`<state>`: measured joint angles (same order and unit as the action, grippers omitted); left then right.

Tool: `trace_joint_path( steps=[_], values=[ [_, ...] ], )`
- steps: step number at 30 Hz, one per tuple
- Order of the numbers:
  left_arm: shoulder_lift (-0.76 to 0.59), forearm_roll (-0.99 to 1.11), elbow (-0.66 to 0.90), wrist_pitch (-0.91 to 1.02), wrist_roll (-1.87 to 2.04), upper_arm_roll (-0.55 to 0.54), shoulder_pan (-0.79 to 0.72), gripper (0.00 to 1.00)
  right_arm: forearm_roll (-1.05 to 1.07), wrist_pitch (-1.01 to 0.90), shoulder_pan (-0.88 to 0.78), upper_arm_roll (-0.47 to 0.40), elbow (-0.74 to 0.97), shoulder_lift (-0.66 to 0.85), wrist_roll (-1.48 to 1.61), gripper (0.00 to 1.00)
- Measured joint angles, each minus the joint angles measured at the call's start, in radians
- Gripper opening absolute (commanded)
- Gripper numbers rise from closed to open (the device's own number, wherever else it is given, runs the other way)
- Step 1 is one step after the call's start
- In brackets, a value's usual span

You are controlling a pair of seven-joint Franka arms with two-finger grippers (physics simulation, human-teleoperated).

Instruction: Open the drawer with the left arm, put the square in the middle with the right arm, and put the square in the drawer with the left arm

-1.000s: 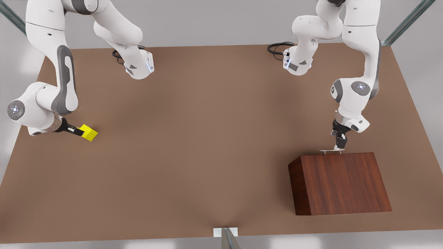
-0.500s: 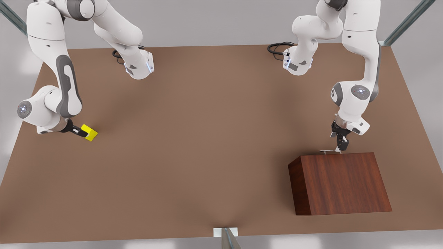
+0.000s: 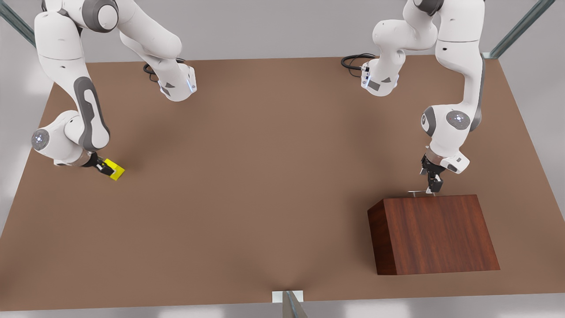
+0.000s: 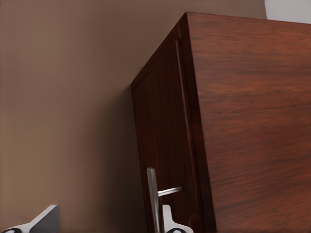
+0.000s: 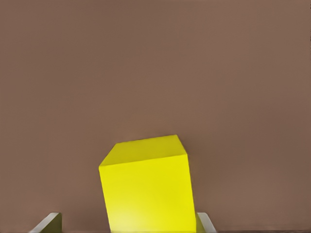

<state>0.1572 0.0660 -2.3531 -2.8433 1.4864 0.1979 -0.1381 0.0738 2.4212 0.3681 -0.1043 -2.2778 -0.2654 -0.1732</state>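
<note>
The brown table (image 3: 265,176) is the biggest thing here. On the front view's right side stands the dark wooden cabinet (image 3: 435,234), and its drawer (image 4: 163,145) is closed, flat with the cabinet's front. The left arm (image 3: 459,88) reaches down to the cabinet. The right arm (image 3: 75,110) reaches down on the front view's left side. The left gripper (image 3: 431,189) sits right at the thin silver handle (image 4: 153,196), with its fingers (image 4: 171,221) spread apart, one on each side of the bar. The right gripper (image 3: 106,168) is low at the table, and its open fingers (image 5: 48,222) sit on both sides of the small yellow square (image 5: 148,187), which rests on the table far from the cabinet.
</note>
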Motion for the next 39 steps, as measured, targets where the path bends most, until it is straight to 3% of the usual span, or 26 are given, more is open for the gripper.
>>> trace_joint_path(
  steps=[28, 29, 32, 39],
  values=[
    [-0.041, -0.001, -0.005, 0.142, 0.0, 0.002, 0.001, 1.0, -0.063, 0.18, -0.002, -0.002, -0.055, -0.098, 0.078, 1.0],
    [-0.042, -0.001, -0.005, 0.151, 0.001, 0.002, 0.0, 1.0, -0.063, 0.18, -0.002, -0.002, -0.054, -0.1, 0.078, 0.81],
    [-0.049, -0.001, -0.005, 0.176, 0.002, 0.002, 0.0, 1.0, -0.062, 0.184, -0.002, -0.002, -0.051, -0.101, 0.076, 0.6],
    [-0.069, -0.001, -0.005, 0.211, 0.0, 0.003, -0.002, 1.0, -0.06, 0.178, -0.002, 0.003, -0.048, -0.072, 0.077, 0.6]
  ],
)
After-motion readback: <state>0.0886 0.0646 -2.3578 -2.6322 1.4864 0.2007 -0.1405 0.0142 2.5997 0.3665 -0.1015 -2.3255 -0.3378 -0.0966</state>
